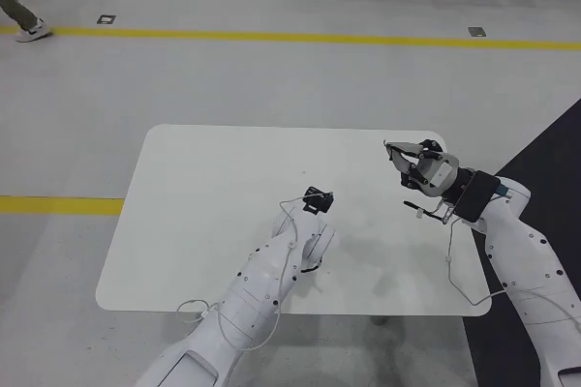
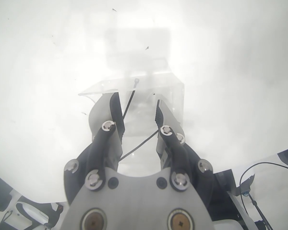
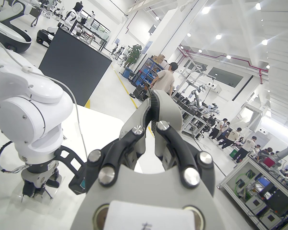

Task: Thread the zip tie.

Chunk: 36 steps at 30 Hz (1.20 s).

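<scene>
Box (image 2: 178,87) clear | zip tie (image 2: 130,101) inside | left fingers (image 2: 116,114) apart

R gripper (image 3: 153,96), fingers pressed together, up above table (image 3: 100,126); L gripper (image 3: 34,190) down on clear block (image 3: 12,199).

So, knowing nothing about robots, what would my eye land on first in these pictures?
Most likely the left arm's fingers, spread open and pointing down over a clear plastic block near the middle of the white table, with a thin black zip tie running between them. Then the right arm's fingers, over the table's far right corner, pressed shut with another thin black zip tie between them.
</scene>
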{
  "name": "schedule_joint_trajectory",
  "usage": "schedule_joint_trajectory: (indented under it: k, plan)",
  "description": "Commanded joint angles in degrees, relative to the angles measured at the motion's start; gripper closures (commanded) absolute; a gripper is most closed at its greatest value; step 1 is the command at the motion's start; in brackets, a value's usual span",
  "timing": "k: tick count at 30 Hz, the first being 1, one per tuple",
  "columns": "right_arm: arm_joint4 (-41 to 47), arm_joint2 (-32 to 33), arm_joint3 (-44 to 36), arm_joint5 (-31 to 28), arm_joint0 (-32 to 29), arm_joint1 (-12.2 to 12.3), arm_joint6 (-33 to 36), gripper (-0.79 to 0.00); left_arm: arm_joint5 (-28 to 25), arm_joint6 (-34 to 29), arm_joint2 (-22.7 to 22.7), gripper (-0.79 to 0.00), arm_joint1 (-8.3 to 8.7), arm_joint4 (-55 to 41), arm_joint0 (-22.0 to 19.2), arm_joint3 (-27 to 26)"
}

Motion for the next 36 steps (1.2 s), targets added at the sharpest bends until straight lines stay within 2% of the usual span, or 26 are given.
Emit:
schedule_joint_trajectory:
  k: [1, 5, 10, 15, 16, 21, 28, 30, 32, 34, 36]
  plan:
    - [0.00, 0.00, 0.00, 0.00, 0.00, 0.00, 0.00, 0.000, -0.14, 0.25, -0.05, -0.283, -0.14, -0.34, -0.26, 0.67]
    - [0.00, 0.00, 0.00, 0.00, 0.00, 0.00, 0.00, 0.000, 0.03, 0.66, -0.01, -0.280, -0.42, -0.51, -0.76, 1.89]
    - [0.00, 0.00, 0.00, 0.00, 0.00, 0.00, 0.00, 0.000, -0.03, 1.11, 0.35, -0.231, -0.90, -1.01, -1.57, 3.55]
    - [0.00, 0.00, 0.00, 0.00, 0.00, 0.00, 0.00, 0.000, 0.14, 1.17, 0.47, -0.018, -1.30, -1.23, -2.40, 5.07]
    - [0.00, 0.00, 0.00, 0.00, 0.00, 0.00, 0.00, 0.000, 0.23, 1.13, 0.48, 0.000, -1.36, -1.14, -2.55, 5.45]
    - [0.00, 0.00, 0.00, 0.00, 0.00, 0.00, 0.00, 0.000, 0.24, 1.19, 0.42, 0.000, -1.63, -1.28, -3.01, 5.68]
    - [0.00, 0.00, 0.00, 0.00, 0.00, 0.00, 0.00, 0.000, -0.01, 0.28, -0.21, 0.000, -1.50, -0.51, -2.26, 3.31]
    - [0.00, 0.00, 0.00, 0.00, 0.00, 0.00, 0.00, 0.000, -0.42, 0.09, -0.20, -0.160, -1.44, 0.15, -2.15, 3.41]
    - [0.00, 0.00, 0.00, 0.00, 0.00, 0.00, 0.00, 0.000, -0.82, 0.31, 0.16, -0.228, -1.44, 1.36, -2.23, 3.94]
    - [0.00, 0.00, 0.00, 0.00, 0.00, 0.00, 0.00, 0.000, -1.31, 0.27, 0.37, -0.271, -1.52, 1.58, -2.21, 4.42]
    - [0.00, 0.00, 0.00, 0.00, 0.00, 0.00, 0.00, 0.000, -2.24, 0.14, 0.63, -0.256, -1.61, 1.67, -2.18, 4.39]
